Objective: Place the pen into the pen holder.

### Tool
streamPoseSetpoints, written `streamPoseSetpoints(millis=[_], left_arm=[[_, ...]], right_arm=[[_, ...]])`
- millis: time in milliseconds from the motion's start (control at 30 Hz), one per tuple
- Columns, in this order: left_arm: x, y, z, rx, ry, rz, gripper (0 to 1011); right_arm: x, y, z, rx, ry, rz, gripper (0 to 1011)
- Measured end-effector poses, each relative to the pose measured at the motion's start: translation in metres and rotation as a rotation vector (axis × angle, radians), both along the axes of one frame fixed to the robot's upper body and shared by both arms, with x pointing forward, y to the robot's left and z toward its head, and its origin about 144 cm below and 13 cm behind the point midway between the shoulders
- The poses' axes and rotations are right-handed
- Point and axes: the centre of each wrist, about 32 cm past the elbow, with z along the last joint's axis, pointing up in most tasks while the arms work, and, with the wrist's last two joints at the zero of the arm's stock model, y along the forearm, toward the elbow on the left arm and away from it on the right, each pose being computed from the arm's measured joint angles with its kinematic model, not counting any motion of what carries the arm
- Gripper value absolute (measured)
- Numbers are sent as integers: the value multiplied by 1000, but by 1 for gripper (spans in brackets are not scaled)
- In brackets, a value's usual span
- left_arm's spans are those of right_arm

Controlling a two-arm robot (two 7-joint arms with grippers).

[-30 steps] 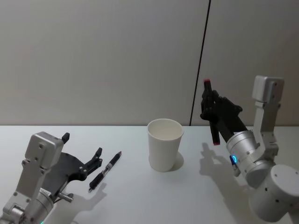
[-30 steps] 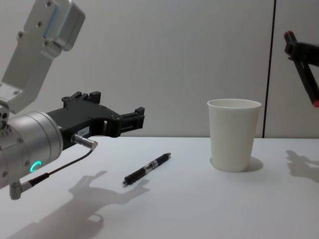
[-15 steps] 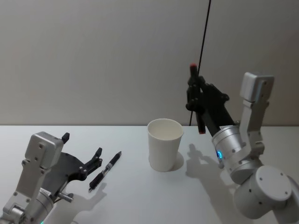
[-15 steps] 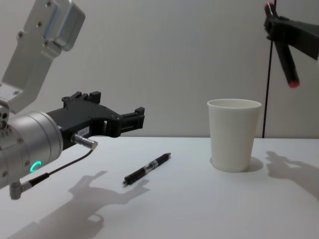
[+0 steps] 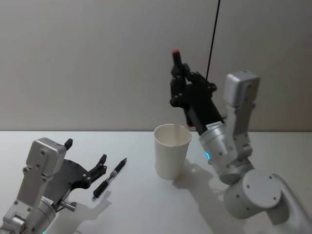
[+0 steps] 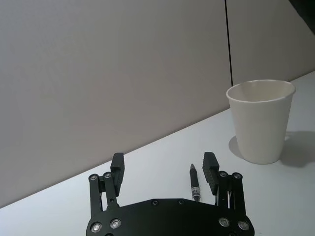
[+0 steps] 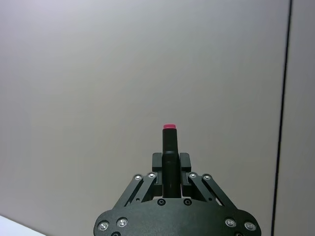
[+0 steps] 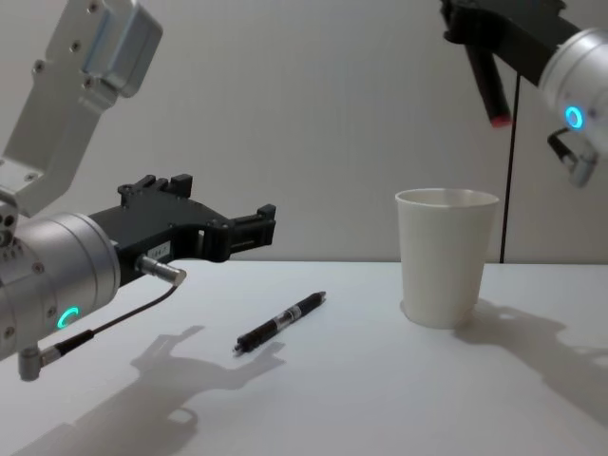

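Observation:
A white paper cup, the pen holder (image 5: 171, 152) (image 8: 445, 258) (image 6: 261, 122), stands upright mid-table. My right gripper (image 5: 181, 84) (image 7: 171, 160) (image 8: 470, 24) is raised above the cup and is shut on a black pen with red ends (image 5: 177, 59) (image 7: 170, 147) (image 8: 488, 84). That pen tilts, and its lower red end hangs over the cup's rim without touching it. A second black pen (image 5: 110, 177) (image 8: 281, 323) (image 6: 195, 183) lies flat on the table left of the cup. My left gripper (image 5: 86, 151) (image 8: 228, 204) (image 6: 163, 160) hovers open just left of that lying pen.
The white table (image 5: 146, 209) ends at a grey wall close behind the cup. A thin black vertical seam (image 5: 212, 29) runs down the wall behind my right arm.
My right arm has swung left and upward with the red-ended pen, from right of the cup to over it. The left arm, the lying pen and the cup have not moved.

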Motion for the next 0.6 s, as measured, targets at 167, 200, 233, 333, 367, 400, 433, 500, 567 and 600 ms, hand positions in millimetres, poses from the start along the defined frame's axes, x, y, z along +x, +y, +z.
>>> streamPoseSetpoints(millis=[167,200,233,333,367,400,433,500,567,600], left_arm=[[0,0,0,0,0,0,1002],[0,0,0,0,0,0,1002],[0,0,0,0,0,0,1002],[0,0,0,0,0,0,1002],[0,0,0,0,0,0,1002],[0,0,0,0,0,0,1002],[0,0,0,0,0,0,1002],[0,0,0,0,0,0,1002],[0,0,0,0,0,0,1002],[0,0,0,0,0,0,1002]], right_arm=[[5,6,2,-48,-17,1,196],[6,7,3,-56,-19,0,196],[8,9,3,-70,-21,-2,196],[11,12,4,-97,-19,-8,196],[11,12,4,-104,-18,-10,196],[12,14,4,-115,-15,-13,196],[13,14,5,-120,-13,-14,196],[14,15,5,-131,-9,-18,196],[15,16,5,-145,-3,-24,196],[16,16,4,-149,-1,-26,196]])
